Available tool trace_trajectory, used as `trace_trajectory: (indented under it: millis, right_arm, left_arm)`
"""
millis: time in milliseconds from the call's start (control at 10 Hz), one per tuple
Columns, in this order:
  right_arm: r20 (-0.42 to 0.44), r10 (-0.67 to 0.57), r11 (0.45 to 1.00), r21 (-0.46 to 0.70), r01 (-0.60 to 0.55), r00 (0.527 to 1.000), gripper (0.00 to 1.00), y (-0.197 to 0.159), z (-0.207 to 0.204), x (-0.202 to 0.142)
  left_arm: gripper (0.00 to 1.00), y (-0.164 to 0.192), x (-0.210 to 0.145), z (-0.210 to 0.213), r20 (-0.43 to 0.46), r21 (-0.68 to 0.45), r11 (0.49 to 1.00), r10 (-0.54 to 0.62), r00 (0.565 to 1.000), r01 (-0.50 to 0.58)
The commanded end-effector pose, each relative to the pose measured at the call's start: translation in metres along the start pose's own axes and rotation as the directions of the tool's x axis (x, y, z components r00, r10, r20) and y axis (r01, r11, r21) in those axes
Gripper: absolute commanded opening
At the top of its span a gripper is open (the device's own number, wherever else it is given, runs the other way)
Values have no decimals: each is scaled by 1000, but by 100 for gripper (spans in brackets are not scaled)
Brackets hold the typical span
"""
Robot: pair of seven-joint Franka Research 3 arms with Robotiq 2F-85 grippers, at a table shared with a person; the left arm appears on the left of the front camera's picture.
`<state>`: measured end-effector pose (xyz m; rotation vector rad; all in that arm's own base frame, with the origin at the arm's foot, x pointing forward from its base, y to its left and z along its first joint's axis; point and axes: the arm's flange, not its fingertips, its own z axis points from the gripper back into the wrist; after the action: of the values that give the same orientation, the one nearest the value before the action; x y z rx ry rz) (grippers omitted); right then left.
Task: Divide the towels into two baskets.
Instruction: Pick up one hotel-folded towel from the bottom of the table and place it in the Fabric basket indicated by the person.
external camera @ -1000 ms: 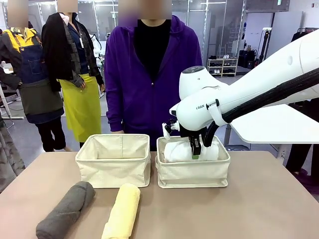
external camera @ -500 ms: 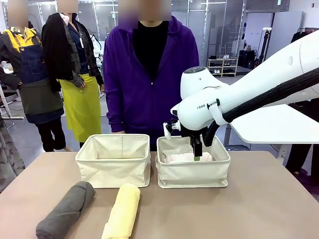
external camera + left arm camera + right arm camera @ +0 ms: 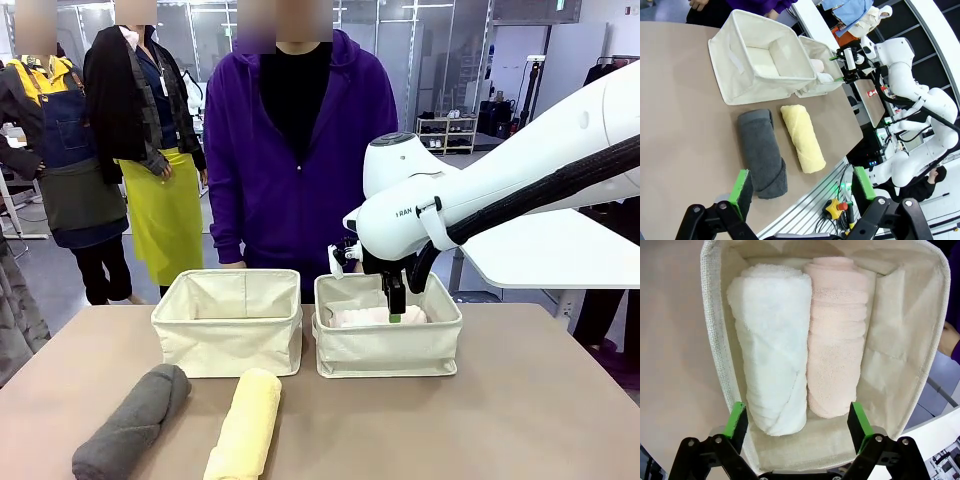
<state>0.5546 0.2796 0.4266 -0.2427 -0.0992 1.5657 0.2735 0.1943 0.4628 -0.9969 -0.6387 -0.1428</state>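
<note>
The two baskets stand side by side at the far middle of the table: the left basket [image 3: 228, 325] [image 3: 740, 65] is bare inside, and the right basket [image 3: 388, 340] [image 3: 715, 340] holds a white towel [image 3: 772, 365] and a pink towel [image 3: 837, 335] lying side by side. My right gripper [image 3: 393, 305] [image 3: 797, 421] hangs open just above those two, holding nothing. A dark grey towel [image 3: 133, 422] [image 3: 762, 152] and a pale yellow towel [image 3: 245, 424] [image 3: 802, 137] lie on the near left of the table. My left gripper [image 3: 802, 185] is open above the table's near edge.
A person in a purple hoodie [image 3: 300, 150] stands close behind the baskets, with a hand [image 3: 951, 340] by the right basket's far wall. A white side table [image 3: 540, 255] is at the back right. Bare tabletop [image 3: 500, 420] lies to the front right.
My right gripper has opened and let go of the white towel, which dropped from rim height down into the right basket beside the pink one. The gripper stays above it.
</note>
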Motion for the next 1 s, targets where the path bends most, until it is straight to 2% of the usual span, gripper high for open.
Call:
trace_trajectory:
  millis: [0,800,900]
  right_arm:
    - [-5,6,1000,-3,-6,1000,100,0,0,0]
    - [0,0,1000,0,0,1000,100,0,0,0]
    - [-6,9,999,-32,-10,1000,100,12,33,-3]
  left_arm:
    - [100,0,1,3,19,-24,1000,-20,1000,20]
    - [100,0,1,3,19,-24,1000,-20,1000,20]
    - [100,0,1,3,19,-24,1000,-20,1000,20]
